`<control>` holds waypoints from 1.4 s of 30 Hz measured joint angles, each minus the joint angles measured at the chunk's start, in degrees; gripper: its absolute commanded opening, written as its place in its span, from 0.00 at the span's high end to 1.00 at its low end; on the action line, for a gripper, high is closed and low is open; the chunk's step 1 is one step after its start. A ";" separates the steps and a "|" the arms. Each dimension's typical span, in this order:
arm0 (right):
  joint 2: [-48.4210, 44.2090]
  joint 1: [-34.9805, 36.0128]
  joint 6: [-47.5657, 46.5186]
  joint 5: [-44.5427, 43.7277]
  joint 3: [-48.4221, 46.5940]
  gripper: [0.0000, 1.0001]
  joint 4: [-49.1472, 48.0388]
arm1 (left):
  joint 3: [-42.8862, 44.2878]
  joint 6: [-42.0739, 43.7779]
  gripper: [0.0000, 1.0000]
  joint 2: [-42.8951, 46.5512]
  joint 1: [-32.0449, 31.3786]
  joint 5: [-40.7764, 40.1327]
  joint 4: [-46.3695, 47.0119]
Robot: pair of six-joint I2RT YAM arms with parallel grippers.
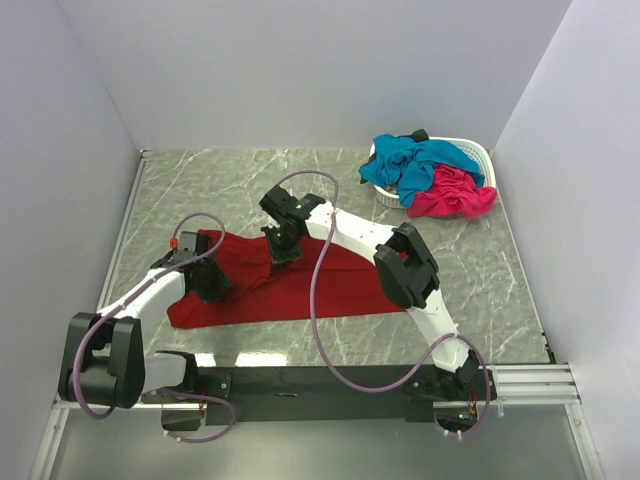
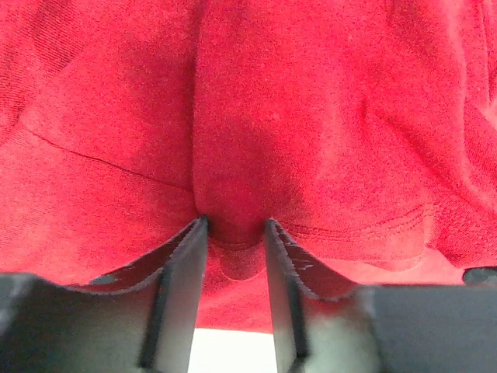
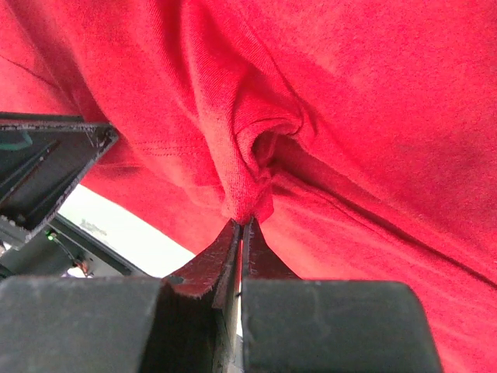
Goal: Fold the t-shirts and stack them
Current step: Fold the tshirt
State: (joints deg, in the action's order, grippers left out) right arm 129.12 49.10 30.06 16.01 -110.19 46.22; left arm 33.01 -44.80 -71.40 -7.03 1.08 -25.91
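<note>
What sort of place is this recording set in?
Probably a lab test booth, not a home: plain white walls box in a marble-patterned table, and two robot arms stand on a metal rail working a dark red t-shirt.

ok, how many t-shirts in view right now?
3. One dark red shirt spread on the table under both arms; teal shirt and pink shirt heaped in the white basket, far right. More may be buried beneath.

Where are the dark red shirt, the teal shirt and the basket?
dark red shirt (image 1: 350, 287): top view, bare right half.
teal shirt (image 1: 425, 160): top view, bunched middle.
basket (image 1: 481, 151): top view, far right rim.
</note>
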 measured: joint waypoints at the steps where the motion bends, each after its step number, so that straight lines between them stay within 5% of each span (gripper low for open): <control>1: 0.00 0.04 0.09 0.13 0.07 1.00 0.02 | 0.00 0.00 0.66 -0.11 0.02 -0.07 0.04; 8: 0.00 0.04 0.11 0.70 0.02 1.00 0.28 | 0.57 0.52 0.93 -0.79 -0.09 -0.52 -0.55; 28: -1.95 0.13 -0.96 2.16 1.90 1.00 2.71 | 9.86 4.72 0.82 -4.26 -0.20 -0.90 -14.60; 42: -2.03 0.31 -1.84 3.87 1.92 1.00 4.44 | 12.96 7.30 0.85 -4.48 -0.20 -0.94 -22.67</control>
State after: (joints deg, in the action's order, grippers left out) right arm 127.09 49.41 28.23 19.88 -108.27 50.65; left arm 45.98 -37.50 -75.88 -7.22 0.14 -48.58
